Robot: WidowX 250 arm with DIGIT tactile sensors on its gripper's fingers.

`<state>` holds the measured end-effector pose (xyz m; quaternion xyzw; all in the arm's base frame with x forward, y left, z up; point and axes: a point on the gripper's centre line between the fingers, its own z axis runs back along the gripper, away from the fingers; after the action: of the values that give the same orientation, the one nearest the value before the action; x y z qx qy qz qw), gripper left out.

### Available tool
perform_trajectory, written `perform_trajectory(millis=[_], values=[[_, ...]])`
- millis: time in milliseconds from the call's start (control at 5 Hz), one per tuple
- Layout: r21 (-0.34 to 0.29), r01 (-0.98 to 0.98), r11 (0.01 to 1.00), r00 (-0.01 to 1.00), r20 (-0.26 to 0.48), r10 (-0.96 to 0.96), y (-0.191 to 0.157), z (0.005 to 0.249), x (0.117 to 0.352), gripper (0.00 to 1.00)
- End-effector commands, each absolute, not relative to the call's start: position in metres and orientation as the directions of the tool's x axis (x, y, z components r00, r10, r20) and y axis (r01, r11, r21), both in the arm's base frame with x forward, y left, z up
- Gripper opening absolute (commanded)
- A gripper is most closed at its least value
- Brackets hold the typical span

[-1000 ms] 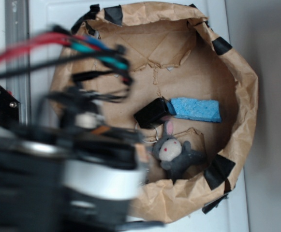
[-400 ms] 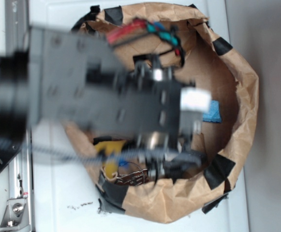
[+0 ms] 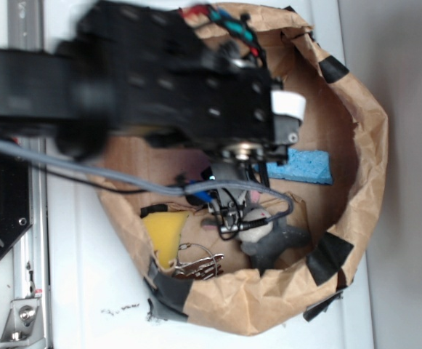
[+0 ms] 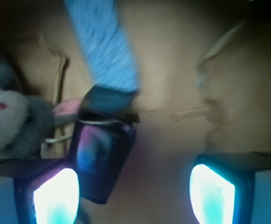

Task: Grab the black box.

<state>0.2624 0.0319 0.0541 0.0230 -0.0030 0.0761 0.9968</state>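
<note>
Wrist view: the tool is seen spread wide and empty, with the black box lying just ahead of its left-hand finger, off centre. The box rests on the brown paper floor of the paper-walled bin, touching the blue sponge and near the grey plush. It is judged light, rigid and somewhat slick; its long flat sides should be pinched.

arm swung over bag | gripper now above black box | box hidden in exterior view
</note>
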Motion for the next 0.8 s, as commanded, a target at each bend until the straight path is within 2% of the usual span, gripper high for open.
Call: perform_trajectory(millis=[0,200,400,600], values=[[0.135,-0.216,0.967,0.975,0.079,0.207,0.05,0.05,0.263,1.0],[0.172,-0.281,0.944,0.956,0.132,0.261,0.068,0.069,0.256,1.0],[0.154,-0.268,0.951,0.96,0.122,0.251,0.071,0.078,0.246,1.0],[0.153,-0.254,0.955,0.964,0.119,0.238,0.068,0.082,0.256,1.0]])
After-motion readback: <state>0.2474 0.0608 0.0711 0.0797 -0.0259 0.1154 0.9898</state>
